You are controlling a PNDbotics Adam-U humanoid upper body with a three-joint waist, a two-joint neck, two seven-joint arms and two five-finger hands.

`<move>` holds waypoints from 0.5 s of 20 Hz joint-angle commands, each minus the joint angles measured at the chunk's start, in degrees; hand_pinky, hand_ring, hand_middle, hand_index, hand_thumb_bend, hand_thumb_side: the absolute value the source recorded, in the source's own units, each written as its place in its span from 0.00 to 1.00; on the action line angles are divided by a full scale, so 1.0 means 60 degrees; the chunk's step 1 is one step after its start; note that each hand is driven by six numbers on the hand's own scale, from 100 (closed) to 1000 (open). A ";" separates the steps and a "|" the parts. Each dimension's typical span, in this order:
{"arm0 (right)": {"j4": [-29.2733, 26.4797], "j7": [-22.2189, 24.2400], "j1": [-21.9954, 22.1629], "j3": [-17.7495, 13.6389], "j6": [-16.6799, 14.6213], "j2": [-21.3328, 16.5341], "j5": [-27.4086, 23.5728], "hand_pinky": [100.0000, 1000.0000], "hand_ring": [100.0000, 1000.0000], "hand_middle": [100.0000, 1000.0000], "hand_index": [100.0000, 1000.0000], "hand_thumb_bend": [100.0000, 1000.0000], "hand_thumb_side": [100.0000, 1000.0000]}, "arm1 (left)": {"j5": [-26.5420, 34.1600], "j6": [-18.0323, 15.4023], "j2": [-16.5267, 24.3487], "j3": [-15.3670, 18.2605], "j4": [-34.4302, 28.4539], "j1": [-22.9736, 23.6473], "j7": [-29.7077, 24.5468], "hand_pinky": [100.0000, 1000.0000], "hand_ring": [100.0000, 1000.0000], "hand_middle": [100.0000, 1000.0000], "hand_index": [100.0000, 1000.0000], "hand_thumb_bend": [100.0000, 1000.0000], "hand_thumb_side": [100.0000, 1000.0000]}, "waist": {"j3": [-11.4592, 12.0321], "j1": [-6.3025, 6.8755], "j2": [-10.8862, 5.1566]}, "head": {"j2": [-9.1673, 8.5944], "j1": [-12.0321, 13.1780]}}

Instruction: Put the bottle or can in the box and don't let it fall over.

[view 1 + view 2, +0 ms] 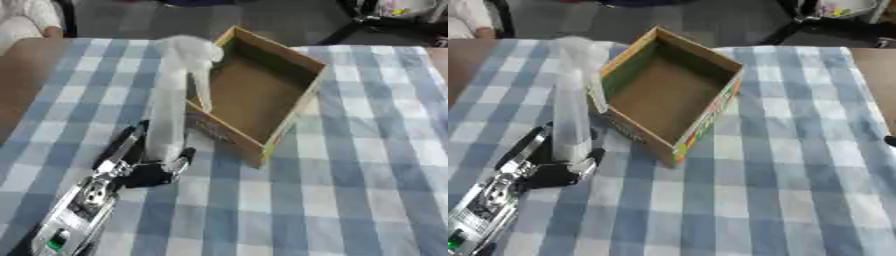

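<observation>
A: Where is the bottle [172, 100] now?

B: It stands upright in the left hand [140, 165], just beside the near left wall of the box [293, 107], not inside it. It is tall, pale and see-through, its base low in the hand's hold and its top rising well above the fingers.

A: And how is the hand set?

B: Its fingers and thumb are curled round the bottle's lower end, one on each side. Whether the base touches the checked cloth [350, 190] I cannot tell. The right hand does not show.

A: So what makes the next step go well?

B: I judge that the hold sits low on a tall thing, so the top can sway. The hand should lift it straight up until the base clears the box wall ahead of it, carry it over, and set it down level on the box floor. It should uncurl only once the bottle stands by itself, and draw back sideways without brushing it.
</observation>
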 commanded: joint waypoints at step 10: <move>-0.0115 0.0027 -0.0103 -0.0074 -0.0020 -0.0177 -0.0082 0.76 0.89 1.00 0.86 0.00 0.73 | 0.0156 -0.0084 0.0208 0.0107 -0.0580 -0.0316 0.0168 1.00 0.49 0.56 0.06 0.14 0.00 | 0.0029 0.0016 -0.0203 | -0.0094 0.0009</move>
